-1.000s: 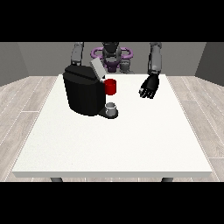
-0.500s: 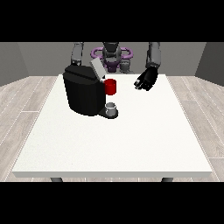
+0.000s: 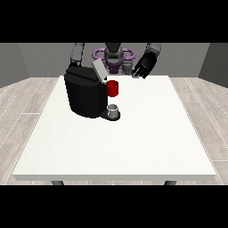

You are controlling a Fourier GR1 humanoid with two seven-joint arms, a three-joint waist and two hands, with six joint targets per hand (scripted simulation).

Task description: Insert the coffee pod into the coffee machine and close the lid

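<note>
The coffee machine [image 3: 87, 94] is a squat black block with rounded edges, standing on the white tabletop [image 3: 133, 142] toward its far side and at the view's left of the middle. Its lid [image 3: 98, 69] is a pale grey flap, raised and tilted back from the top of the body at the side nearer the view's right. A red, cup-shaped part [image 3: 112, 88] juts from the machine's upper front on that same side; whether this is the coffee pod or part of the brew head cannot be told. Below the red part, on the machine's dark base, a small grey cup [image 3: 114, 110] stands upright.

Beyond the coffee machine and toward the view's right, the hand at the view's right [image 3: 144, 67] hangs above the tabletop's far edge, well apart from the lid and the red part. Its black fingers [image 3: 137, 73] point down and toward the machine, relaxed and slightly spread, and they appear to hold nothing.

Behind the coffee machine, at the view's left, a grey forearm [image 3: 77, 54] comes down to the machine's top rear corner. Its hand is hidden behind the machine's body, so the state of its fingers cannot be told.

Directly behind the lid, the robot's torso [image 3: 114, 57] shows purple rings.
</note>
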